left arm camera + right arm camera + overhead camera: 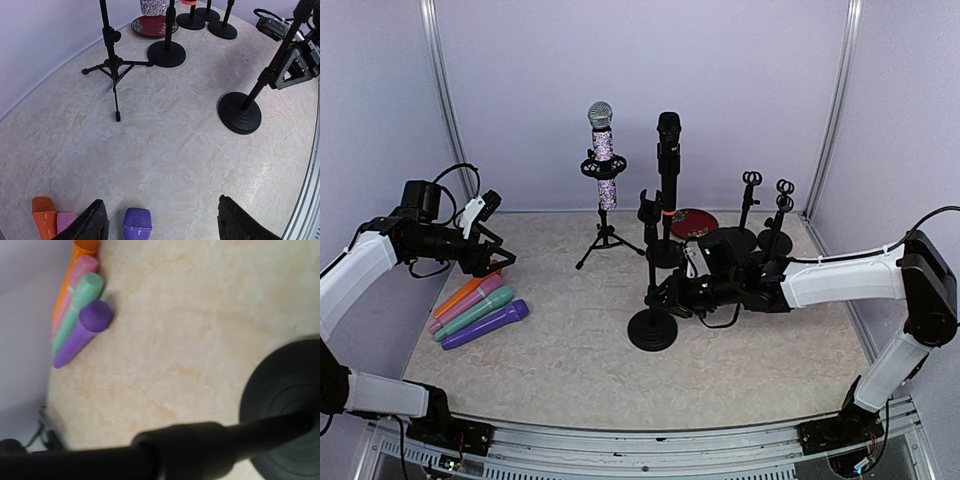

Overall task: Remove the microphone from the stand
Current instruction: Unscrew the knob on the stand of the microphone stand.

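My right claw (661,293) is clamped narrow on the near stand pole (651,258), with the black microphone (668,150) upright just beyond and higher.

Purple microphone (485,325) lying flat at far left, well apart from the empty, upright black round-based stand (652,330)

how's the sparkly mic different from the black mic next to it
The sparkly mic has a silver mesh head and a glittery body; the black mic is black with an orange band near the bottom. The sparkly mic sits in a tripod stand; the black mic's stand has a round flat base. Both stand upright in their holders.
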Action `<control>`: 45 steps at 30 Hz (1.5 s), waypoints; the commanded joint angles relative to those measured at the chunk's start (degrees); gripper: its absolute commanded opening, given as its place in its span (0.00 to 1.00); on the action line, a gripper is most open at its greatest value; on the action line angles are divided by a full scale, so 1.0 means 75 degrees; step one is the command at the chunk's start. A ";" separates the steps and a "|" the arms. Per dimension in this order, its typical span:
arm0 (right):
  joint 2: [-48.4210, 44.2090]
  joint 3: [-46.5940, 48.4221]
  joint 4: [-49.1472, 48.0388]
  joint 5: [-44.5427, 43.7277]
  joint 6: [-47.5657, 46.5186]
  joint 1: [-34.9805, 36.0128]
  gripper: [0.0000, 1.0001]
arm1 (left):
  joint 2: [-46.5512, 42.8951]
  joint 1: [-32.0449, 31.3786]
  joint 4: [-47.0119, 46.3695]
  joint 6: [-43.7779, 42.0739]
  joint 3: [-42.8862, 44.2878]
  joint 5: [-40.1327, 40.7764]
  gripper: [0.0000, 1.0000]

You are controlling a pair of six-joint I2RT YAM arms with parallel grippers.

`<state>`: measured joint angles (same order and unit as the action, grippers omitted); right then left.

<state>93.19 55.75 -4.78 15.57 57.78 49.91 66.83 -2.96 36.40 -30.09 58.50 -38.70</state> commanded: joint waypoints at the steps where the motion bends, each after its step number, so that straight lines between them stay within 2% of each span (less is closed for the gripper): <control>1: 0.0298 0.0241 0.1623 -0.1135 -0.1369 -0.0095 0.00 | -0.0123 0.0037 -0.0121 -0.0087 -0.0067 -0.0122 0.73; 8: 0.1020 0.0853 0.2690 -0.1767 -0.2616 -0.0122 0.00 | -0.0143 0.0032 -0.0081 -0.0094 -0.0020 -0.0214 0.72; 13: 0.1191 0.1103 0.3124 -0.2358 -0.3075 -0.0084 0.00 | -0.0146 0.0038 0.0002 -0.0156 -0.0019 -0.0273 0.72; 33: 0.1258 0.1731 0.4220 -0.4495 -0.3524 0.0369 0.00 | 0.0022 0.0035 0.0127 -0.0160 0.0087 -0.0440 0.71; 34: 0.1164 0.1719 0.4149 -0.4432 -0.3499 0.0381 0.03 | 0.0020 0.0035 0.0133 -0.0160 0.0093 -0.0442 0.71; 38: 0.0499 0.1463 0.3398 -0.3669 -0.3421 0.0378 0.41 | 0.0008 0.0032 0.0138 -0.0161 0.0098 -0.0432 0.71; 41: -0.0063 0.1156 0.2765 -0.2738 -0.3430 0.0356 0.65 | 0.0018 0.0033 0.0156 -0.0159 0.0130 -0.0430 0.71; 42: -0.0274 0.0966 0.2497 -0.2309 -0.3418 0.0308 0.69 | 0.0025 0.0032 0.0151 -0.0160 0.0142 -0.0434 0.71; 45: -0.0926 0.0227 0.1508 -0.0645 -0.3166 -0.0103 0.72 | 0.0054 0.0032 0.0162 -0.0131 0.0180 -0.0470 0.71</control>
<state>93.54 62.30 15.29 -3.33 32.27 52.18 66.98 -2.96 36.51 -30.92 58.50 -41.25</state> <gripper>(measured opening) 0.708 0.708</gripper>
